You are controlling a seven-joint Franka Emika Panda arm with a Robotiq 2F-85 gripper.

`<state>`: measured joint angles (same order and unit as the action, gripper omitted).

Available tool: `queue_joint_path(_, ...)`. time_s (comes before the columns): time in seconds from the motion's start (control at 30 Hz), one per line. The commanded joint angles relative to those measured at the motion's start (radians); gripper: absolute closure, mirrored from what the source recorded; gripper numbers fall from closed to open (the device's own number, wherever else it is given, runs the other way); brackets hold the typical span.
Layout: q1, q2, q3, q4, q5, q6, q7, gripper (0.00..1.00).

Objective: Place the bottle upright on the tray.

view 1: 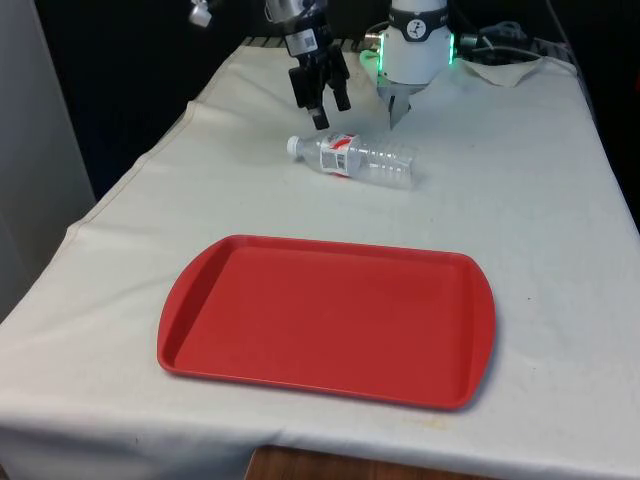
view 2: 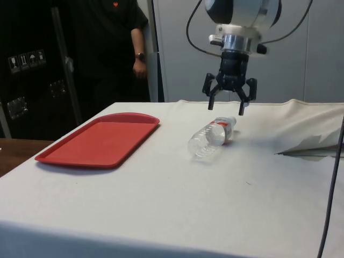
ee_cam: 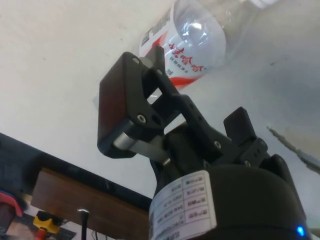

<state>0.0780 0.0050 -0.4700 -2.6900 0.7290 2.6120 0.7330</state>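
In the front view, the black two-finger tool (view 1: 331, 105) hangs in the air above the white-clothed bench (view 1: 540, 200), its fingers (view 1: 319, 118) spread apart and holding nothing. Just below the tool and slightly toward the front view's right lies the clear plastic water bottle with a red-and-white label and a white cap (view 1: 352, 159). It rests on its side on the cloth, cap pointing toward the front view's left, and nothing touches it. Well apart from the tool, on the near part of the bench, sits the flat red plastic tray with rounded corners (view 1: 470, 330), with nothing on it.

From the side, the tool (view 2: 228, 106) points straight down, fingers wide, directly over the capped end of the bottle (view 2: 211, 138), with a clear gap of air between them. The tray (view 2: 64, 156) lies off to the tool's side, well away from the bottle. Behind the bench, beyond the tray, a person in dark clothing (view 2: 115, 43) stands beside the dark cabinets.

Through the wrist camera, the bottle's labelled middle (ee_cam: 192, 47) appears beyond one finger (ee_cam: 125, 107) of the tool (ee_cam: 185, 115), lying on the cloth beneath it.
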Motion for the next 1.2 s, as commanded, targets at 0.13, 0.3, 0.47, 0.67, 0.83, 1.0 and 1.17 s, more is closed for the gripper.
queue_joint_path(0.13, 0.000, 0.009, -0.005, 0.005, 0.012, 0.000, 0.001, 0.00)
queue_joint_path(0.3, -0.001, 0.007, -0.012, 0.009, 0.024, 0.003, 0.005, 0.00)
queue_joint_path(0.47, -0.002, 0.008, -0.018, 0.016, 0.027, -0.004, 0.008, 0.00)
queue_joint_path(0.67, -0.001, 0.006, -0.021, 0.021, 0.041, 0.000, 0.009, 0.00)
queue_joint_path(0.83, -0.002, 0.004, -0.023, 0.020, 0.054, 0.001, 0.004, 0.00)
queue_joint_path(1.0, -0.002, 0.001, -0.027, 0.013, 0.058, 0.001, 0.001, 0.00)
queue_joint_path(1.17, -0.002, -0.001, -0.032, 0.005, 0.055, 0.002, -0.002, 0.00)
